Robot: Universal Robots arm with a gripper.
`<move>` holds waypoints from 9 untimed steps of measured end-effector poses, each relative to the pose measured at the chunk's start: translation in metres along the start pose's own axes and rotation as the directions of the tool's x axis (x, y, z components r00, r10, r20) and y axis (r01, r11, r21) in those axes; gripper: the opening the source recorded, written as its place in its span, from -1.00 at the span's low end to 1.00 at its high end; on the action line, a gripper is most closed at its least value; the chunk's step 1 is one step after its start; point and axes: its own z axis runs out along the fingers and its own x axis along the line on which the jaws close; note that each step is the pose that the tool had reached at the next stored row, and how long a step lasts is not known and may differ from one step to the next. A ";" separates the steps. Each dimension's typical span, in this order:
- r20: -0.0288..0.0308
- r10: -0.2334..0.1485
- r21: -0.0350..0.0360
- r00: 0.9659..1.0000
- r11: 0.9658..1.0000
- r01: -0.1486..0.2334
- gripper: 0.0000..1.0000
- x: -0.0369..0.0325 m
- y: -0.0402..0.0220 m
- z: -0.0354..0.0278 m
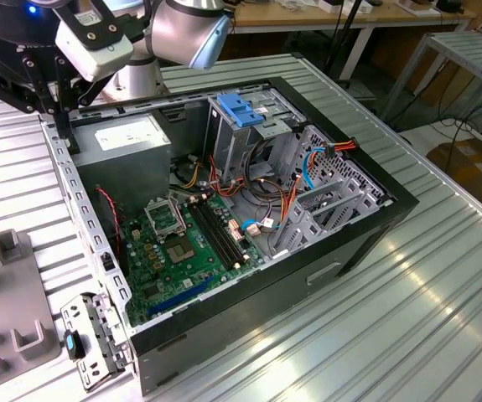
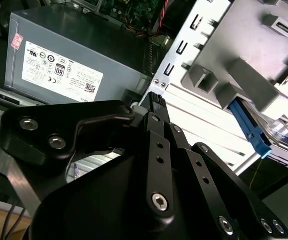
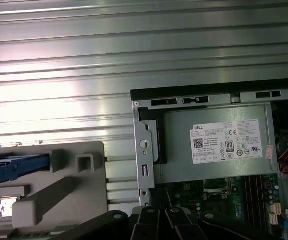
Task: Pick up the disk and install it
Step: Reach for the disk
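Grey holder (image 3: 93,195): cradles the disk (image 3: 16,168), blue rail showing, beside the computer case (image 3: 209,92).
Gripper (image 2: 154,99): clenched on nothing, hovering over the case corner near the power supply (image 2: 58,60).

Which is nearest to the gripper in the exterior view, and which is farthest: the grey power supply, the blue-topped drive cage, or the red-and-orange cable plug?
1. Grey power supply: right beside the gripper, toward the exterior view's left.
2. Blue-topped drive cage: farther toward the exterior view's right.
3. Red-and-orange cable plug: farthest, well to the exterior view's right.
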 end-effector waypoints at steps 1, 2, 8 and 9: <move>0.000 0.000 0.000 1.000 1.000 0.000 -0.79 0.0006 0.0000 0.0000; 0.000 0.000 0.000 1.000 1.000 0.000 -0.79 0.0015 -0.0001 0.0000; -0.002 0.000 0.000 1.000 1.000 0.000 -0.79 0.0074 -0.0006 -0.0001; -0.003 0.000 0.000 1.000 1.000 0.000 -0.79 0.0080 -0.0006 -0.0001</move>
